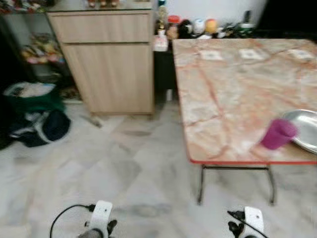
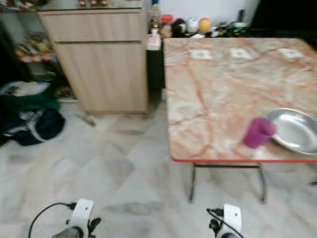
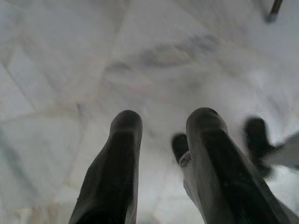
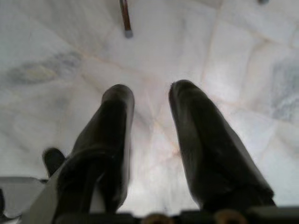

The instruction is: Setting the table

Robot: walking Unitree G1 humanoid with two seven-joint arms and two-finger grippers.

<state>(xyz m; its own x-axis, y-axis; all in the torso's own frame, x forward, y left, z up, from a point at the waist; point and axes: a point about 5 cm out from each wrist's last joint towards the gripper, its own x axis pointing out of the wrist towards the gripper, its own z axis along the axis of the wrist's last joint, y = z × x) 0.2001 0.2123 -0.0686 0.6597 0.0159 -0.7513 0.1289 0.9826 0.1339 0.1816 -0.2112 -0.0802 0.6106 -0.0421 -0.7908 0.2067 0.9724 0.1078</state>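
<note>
Table-setting is sitting at the approach step, judging by the gap to the marble-topped table (image 1: 233, 99). Nearest, the left gripper (image 3: 163, 135) and right gripper (image 4: 149, 100) are hanging low over the pale floor (image 1: 124, 168), each with fingers parted and gripping nothing. Farther off, a purple cup (image 1: 278, 133) is standing at the table's near edge, just beside a metal plate (image 2: 294, 130) (contact is hard to judge). Beyond stands a wooden cabinet (image 1: 109, 64). Next, the robot probably needs to step closer, then raise an arm.

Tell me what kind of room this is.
Likely a home dining or kitchen area: a marble-patterned table holding a purple cup and a metal plate, a wooden cabinet, jars and bottles behind.
</note>
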